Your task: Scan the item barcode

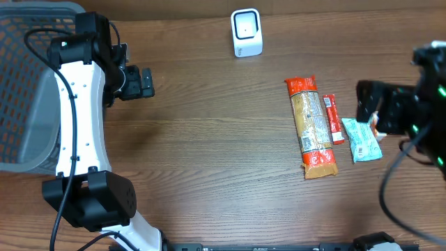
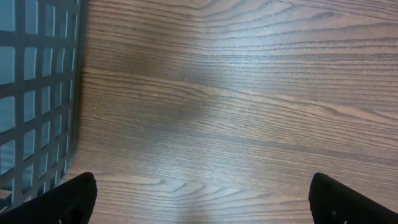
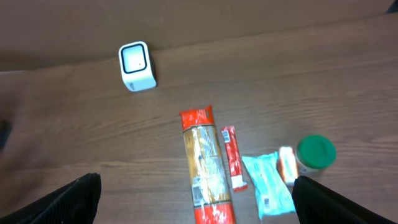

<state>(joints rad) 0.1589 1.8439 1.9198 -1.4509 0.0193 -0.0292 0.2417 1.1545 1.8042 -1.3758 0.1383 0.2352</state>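
Hiding under R arm [image 1: 411, 104]: green-lid jar [image 3: 316, 152]

Light: even, diffuse, from above; moderate brightness.
Brown wood-grain bench [image 1: 209, 139]: faint soft shadow beside white left arm [image 1: 77, 118], no hard edges.
Left wrist view: pale sheen on upper grain, dim patch mid-frame; left end effector [image 2: 202, 199] tips out of focus at btm corners.
Right wrist view: soft overall; right end effector [image 3: 196, 196] tips blurred.
Overhead: black right arm [image 1: 411, 104] smeared at rt edge, green glints.

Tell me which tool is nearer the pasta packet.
Right. The right tool hangs high above the table, on the pasta packet's side; the left tool is far off, by the basket.
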